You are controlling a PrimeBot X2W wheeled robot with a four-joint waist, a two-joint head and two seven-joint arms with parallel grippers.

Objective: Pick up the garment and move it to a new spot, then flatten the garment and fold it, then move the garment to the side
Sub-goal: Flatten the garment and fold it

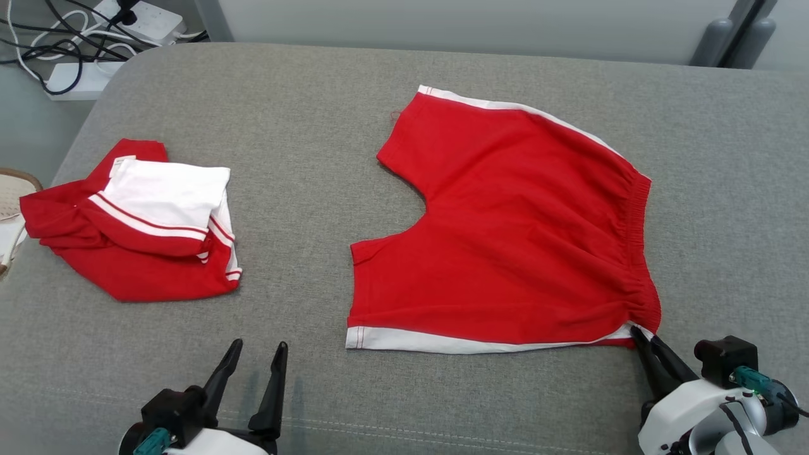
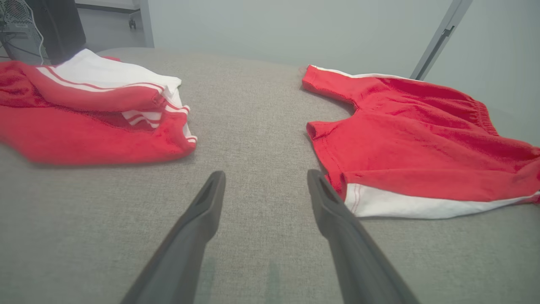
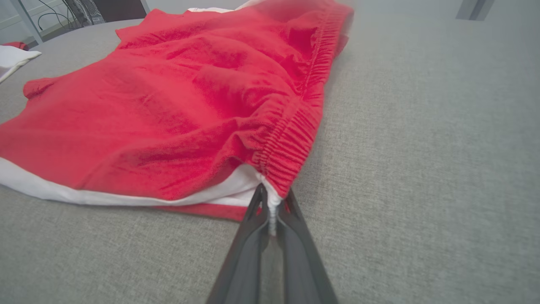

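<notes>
Closest in, the right gripper [image 1: 639, 335] reaches up from the lower right with its two dark fingers pressed together. They pinch the near corner of the waistband [image 1: 637, 253] of the red shorts [image 1: 505, 240], right where the white side stripe [image 1: 455, 342] meets the gathered elastic. Its wrist view shows a sliver of white fabric squeezed between the fingertips, low against the cloth surface.

The shorts lie spread nearly flat on the right-centre of the grey padded table [image 1: 316, 114]. The waistband faces the robot's right and both leg openings face its left, with a curved notch between them. A white stripe runs along each outer side seam. The fabric is bright red and slightly rumpled near the elastic.

The left gripper [image 1: 260, 345] is moving at the lower left, fingers pointing away from the robot, spread apart and holding nothing, over bare table between the two garments. Well apart to the left lies a second red garment [image 1: 145, 272], loosely folded. It has a white panel, red-and-white stripes and a small white tag [image 1: 122, 165] whose print is too small to read. Beyond the table's far left corner, white power strips [image 1: 148, 19] and tangled cables [image 1: 57, 50] sit on the floor.
</notes>
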